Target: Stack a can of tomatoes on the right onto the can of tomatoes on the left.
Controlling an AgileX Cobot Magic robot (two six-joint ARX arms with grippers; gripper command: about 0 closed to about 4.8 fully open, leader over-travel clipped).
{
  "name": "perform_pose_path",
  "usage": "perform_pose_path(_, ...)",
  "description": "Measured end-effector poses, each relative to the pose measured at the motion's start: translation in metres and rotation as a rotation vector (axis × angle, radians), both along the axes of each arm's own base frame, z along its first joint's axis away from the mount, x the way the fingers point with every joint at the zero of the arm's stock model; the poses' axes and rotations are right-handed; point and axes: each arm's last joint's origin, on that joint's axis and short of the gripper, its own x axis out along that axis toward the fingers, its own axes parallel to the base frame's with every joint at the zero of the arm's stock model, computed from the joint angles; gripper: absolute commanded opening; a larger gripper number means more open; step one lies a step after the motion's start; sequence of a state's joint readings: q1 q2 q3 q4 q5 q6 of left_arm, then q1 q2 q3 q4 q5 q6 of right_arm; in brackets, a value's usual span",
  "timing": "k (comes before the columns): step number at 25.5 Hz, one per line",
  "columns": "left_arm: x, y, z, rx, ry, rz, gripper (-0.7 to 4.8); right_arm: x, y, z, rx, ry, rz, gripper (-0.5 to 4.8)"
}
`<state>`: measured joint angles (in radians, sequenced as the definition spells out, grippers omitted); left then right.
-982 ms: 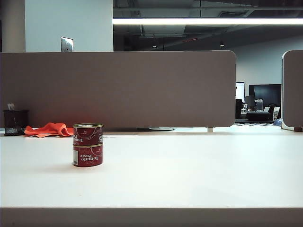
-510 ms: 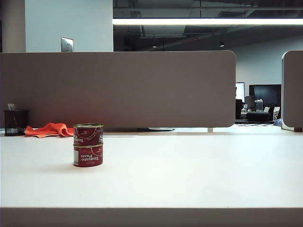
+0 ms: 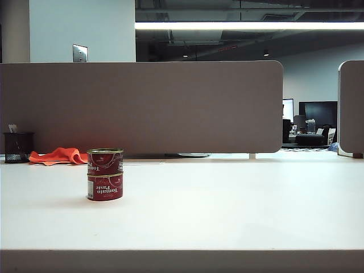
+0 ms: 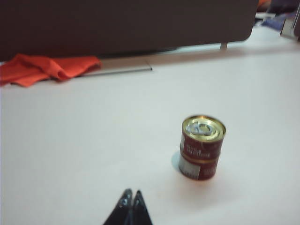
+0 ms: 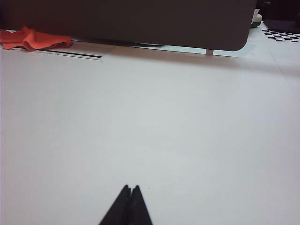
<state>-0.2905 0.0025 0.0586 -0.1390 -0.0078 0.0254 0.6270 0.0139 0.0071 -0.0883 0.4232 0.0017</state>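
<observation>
The white table runs wide and bare across the exterior view, backed by a grey partition that fences the work area off from the office behind. Against the partition's foot, well apart from the work, lie an orange cloth and a dark mesh pen holder (both look like bystanders, pushed back where nothing can catch on them).

On the left part of the table stands the stack: the upper can of tomatoes sits on the lower can of tomatoes, upright, with the rims very nearly in line. The left wrist view shows the same pair, the upper can with its gold pull-tab lid facing up, the lower one bearing it squarely. That flat lid-to-base seating is why the pile holds with nothing touching it, so the task looks done.

Neither arm shows in the exterior view. The left gripper hangs low over the table near the stack but clear of it, fingertips pressed together and empty. The right gripper is likewise clenched on nothing, over bare tabletop with no can in its view.
</observation>
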Motion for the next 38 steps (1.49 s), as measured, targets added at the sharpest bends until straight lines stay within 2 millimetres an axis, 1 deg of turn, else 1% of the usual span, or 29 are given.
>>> perform_pose_path(8,-0.001,0.000,-0.009,0.028,0.094,0.000,-0.05,0.000,0.000,0.000,0.000,0.000,0.000,0.00)
perform_pose_path(16,-0.001,0.000,-0.010,0.030,0.101,0.000,-0.05,0.000,-0.001,0.000,0.001,-0.001,-0.006,0.00)
perform_pose_path(20,-0.001,0.000,-0.010,0.030,0.100,-0.001,-0.05,0.002,-0.006,0.001,0.006,-0.009,-0.062,0.00)
perform_pose_path(21,-0.001,0.000,-0.010,0.030,0.101,0.000,-0.05,0.004,-0.010,0.001,0.006,-0.009,-0.112,0.00)
perform_pose_path(24,-0.001,0.000,-0.010,0.030,0.101,0.000,-0.05,0.006,-0.016,0.001,0.006,-0.010,-0.174,0.00)
perform_pose_path(34,-0.001,0.000,-0.010,0.031,0.101,-0.001,-0.05,0.010,-0.028,0.001,0.005,-0.010,-0.314,0.00)
perform_pose_path(38,-0.001,0.000,-0.010,0.030,0.101,-0.001,-0.05,0.011,-0.036,0.001,0.005,-0.010,-0.396,0.00)
